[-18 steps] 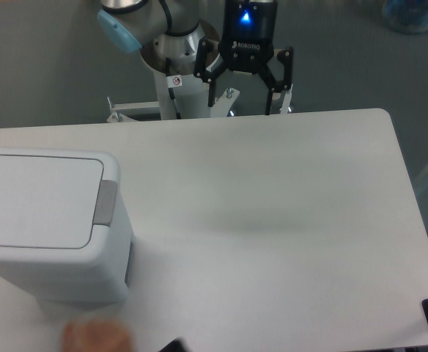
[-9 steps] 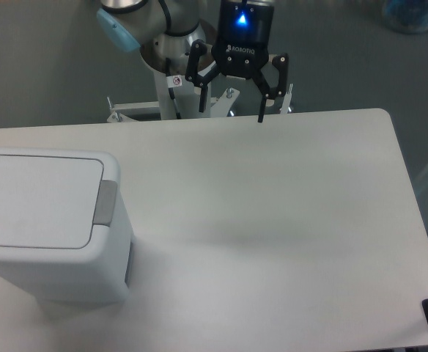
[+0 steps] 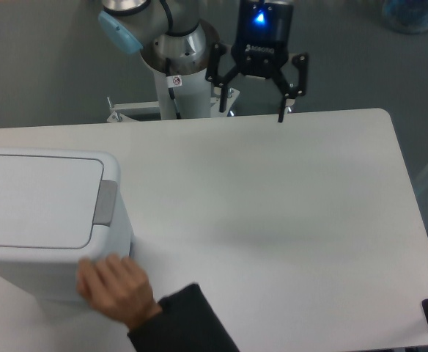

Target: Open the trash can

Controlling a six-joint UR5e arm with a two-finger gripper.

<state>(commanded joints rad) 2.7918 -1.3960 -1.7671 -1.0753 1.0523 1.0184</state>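
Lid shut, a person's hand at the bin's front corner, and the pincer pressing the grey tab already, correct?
Not quite. In the camera view the pincer hangs open at the table's far edge, well clear of the grey tab. The trash can's lid is shut, and the hand is at its front corner.

I see a white bin (image 3: 38, 213) with a grey tab (image 3: 105, 203), a black gripper (image 3: 251, 110) lit blue, a dark sleeve (image 3: 185, 323).

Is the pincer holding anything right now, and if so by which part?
Nothing is held. The pincer hangs open and empty over the table's far edge, well away from the trash can, whose lid is shut.
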